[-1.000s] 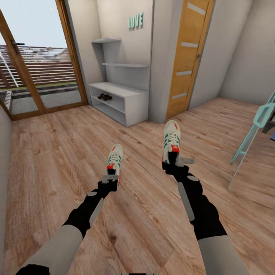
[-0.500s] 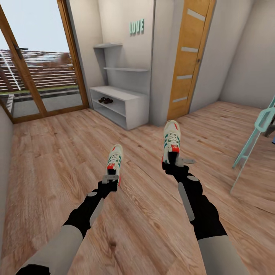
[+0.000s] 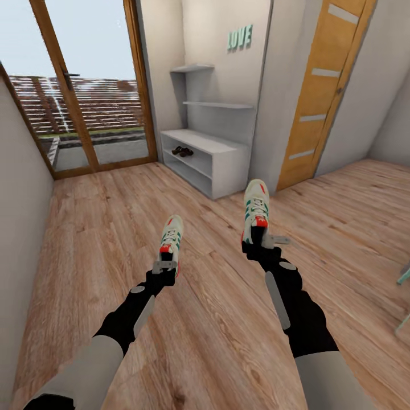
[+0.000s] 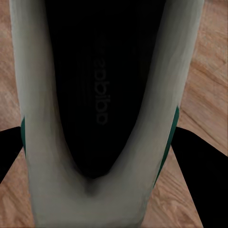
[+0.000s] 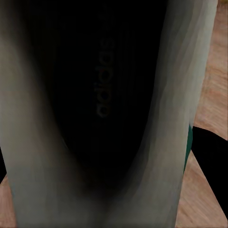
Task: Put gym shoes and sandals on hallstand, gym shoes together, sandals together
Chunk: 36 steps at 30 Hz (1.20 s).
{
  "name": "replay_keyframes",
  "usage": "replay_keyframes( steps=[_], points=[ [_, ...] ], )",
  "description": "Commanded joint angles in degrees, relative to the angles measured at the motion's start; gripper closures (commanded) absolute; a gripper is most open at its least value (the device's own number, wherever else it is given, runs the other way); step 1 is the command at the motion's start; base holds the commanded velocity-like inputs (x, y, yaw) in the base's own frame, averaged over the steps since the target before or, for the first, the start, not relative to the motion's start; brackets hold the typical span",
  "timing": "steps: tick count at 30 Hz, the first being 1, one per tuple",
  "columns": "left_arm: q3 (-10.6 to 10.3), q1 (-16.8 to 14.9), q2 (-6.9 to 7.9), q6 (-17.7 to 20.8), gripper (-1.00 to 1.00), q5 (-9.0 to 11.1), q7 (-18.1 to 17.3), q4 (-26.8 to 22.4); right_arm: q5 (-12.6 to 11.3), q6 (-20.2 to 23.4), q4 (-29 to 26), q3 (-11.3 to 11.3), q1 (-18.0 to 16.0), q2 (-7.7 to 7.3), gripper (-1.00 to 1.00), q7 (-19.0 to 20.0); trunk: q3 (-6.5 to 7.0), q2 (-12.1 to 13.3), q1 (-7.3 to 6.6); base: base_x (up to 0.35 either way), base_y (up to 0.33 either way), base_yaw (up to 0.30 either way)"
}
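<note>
Above wood floor, each claw grips a sneaker heel.

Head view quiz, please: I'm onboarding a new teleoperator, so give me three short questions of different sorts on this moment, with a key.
1. True or false: each gripper carries a gym shoe.
2. Where do the sandals lie? A) on the corridor floor B) on the hallstand's upper shelf tier C) on its flat top
3. Fill in: the hallstand stands between the glass door and the ____ door.

Key:
1. True: the left gripper holds the left gym shoe, the right gripper the right gym shoe.
2. B
3. Wooden, meaning the orange door.
</note>
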Motion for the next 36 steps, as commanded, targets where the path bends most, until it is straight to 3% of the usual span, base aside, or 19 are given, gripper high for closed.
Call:
replay_keyframes(
  steps=[1, 36],
  points=[
    [-0.1, 0.0, 0.00, 0.3, 1.00, 0.6, -0.1, 0.0, -0.6, 0.2, -0.1, 0.1, 0.0, -0.02, 1.00, -0.5, -0.05, 0.0, 0.02, 0.347, 0.000, 0.294],
    [-0.1, 0.0, 0.00, 0.3, 1.00, 0.6, -0.1, 0.0, -0.6, 0.2, -0.1, 0.2, 0.0, -0.02, 1.00, -0.5, 0.73, 0.0, 0.02, 0.347, 0.000, 0.283]
  ],
)
